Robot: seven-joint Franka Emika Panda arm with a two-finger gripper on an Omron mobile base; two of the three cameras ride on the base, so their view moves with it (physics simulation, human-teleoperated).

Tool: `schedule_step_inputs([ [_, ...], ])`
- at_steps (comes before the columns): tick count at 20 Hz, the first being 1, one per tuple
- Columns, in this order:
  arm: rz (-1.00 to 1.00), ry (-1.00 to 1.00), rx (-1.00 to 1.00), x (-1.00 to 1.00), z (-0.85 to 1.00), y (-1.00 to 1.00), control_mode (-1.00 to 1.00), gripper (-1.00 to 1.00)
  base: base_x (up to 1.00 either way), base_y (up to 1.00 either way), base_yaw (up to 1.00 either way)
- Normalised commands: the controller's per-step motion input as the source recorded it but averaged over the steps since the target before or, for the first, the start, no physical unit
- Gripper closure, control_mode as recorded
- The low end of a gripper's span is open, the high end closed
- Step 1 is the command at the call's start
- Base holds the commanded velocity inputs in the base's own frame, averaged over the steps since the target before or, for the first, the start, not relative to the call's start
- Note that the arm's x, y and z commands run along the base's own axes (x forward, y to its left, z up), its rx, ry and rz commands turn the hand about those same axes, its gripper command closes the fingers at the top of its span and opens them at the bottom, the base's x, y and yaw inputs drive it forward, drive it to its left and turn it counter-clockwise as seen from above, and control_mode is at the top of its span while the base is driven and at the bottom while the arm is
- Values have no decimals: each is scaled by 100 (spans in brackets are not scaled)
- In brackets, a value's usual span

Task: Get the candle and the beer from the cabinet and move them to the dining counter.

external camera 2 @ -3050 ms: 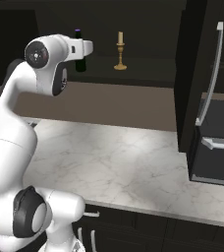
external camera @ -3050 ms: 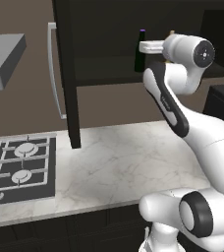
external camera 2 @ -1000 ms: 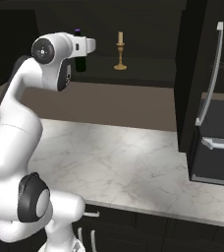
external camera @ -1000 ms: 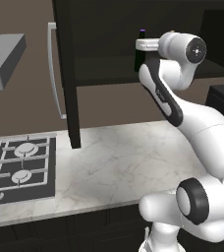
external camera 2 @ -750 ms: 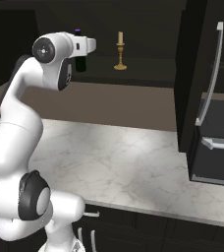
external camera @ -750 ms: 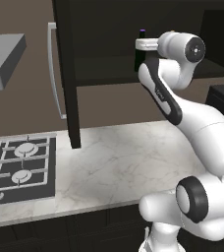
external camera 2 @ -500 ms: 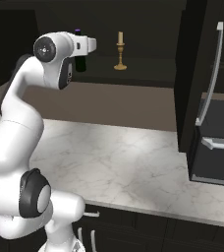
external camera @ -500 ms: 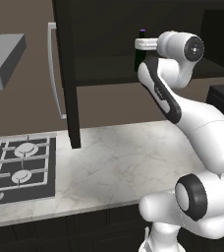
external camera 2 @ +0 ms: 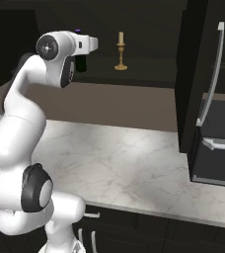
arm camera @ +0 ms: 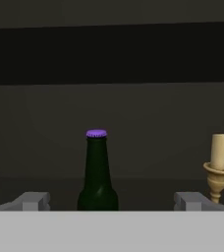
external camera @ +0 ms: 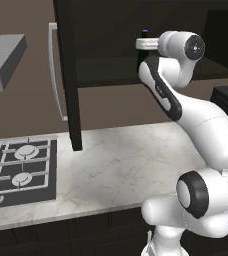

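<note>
One beer (arm camera: pixel 97 172), one candle (arm camera: pixel 218 166), two hob burners (external camera: pixel 22 165).

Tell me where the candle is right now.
The candle stands upright inside the open cabinet, to the right of the beer in the hand view, apart from it.

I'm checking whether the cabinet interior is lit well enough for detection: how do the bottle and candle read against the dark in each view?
Hand view: dim, but the beer shows a glossy edge and purple cap; the candle stands out pale. Right base view: candle is bright against black, the bottle nearly lost. Left base view: cabinet is mostly shadow.
</note>
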Motion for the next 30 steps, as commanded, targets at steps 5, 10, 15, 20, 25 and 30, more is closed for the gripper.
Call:
schedule_step_inputs([
  [5,0,0,0,16,0,0,-100,-100,0,0,0],
  [10,0,1,0,3,0,0,-100,-100,0,0,0],
  [15,0,0,0,3,0,0,-100,-100,0,0,0],
  [20,0,0,0,13,0,0,-100,-100,0,0,0],
  [25,0,0,0,33,0,0,-100,-100,0,0,0],
  [30,0,0,0,14,0,0,-100,-100,0,0,0],
])
